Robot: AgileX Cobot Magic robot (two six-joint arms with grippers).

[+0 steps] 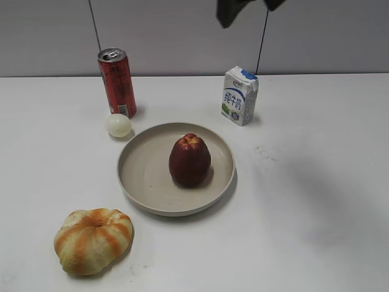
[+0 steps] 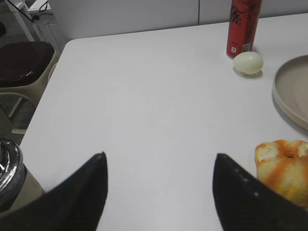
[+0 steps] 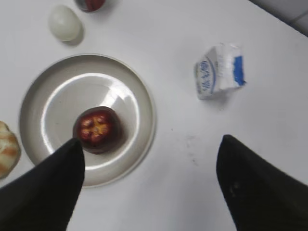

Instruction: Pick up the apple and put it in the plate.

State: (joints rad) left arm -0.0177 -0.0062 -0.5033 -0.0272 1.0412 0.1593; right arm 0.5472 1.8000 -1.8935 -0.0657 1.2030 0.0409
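Note:
The dark red apple (image 1: pixel 189 159) stands upright inside the beige plate (image 1: pixel 143 167), a little right of its middle. The right wrist view looks down on the apple (image 3: pixel 97 129) in the plate (image 3: pixel 53 101). My right gripper (image 3: pixel 151 142) is open and empty, high above the table to the right of the plate; only its dark tips show at the top of the exterior view (image 1: pixel 243 9). My left gripper (image 2: pixel 160 156) is open and empty over bare table left of the plate's rim (image 2: pixel 288 89). It does not show in the exterior view.
A red can (image 1: pixel 117 82) and a small pale ball (image 1: pixel 118 125) stand behind the plate on the left. A milk carton (image 1: pixel 239 95) stands behind it on the right. An orange-striped pumpkin bun (image 1: pixel 93 239) lies at the front left. A chair (image 2: pixel 24 65) stands beyond the table's left edge.

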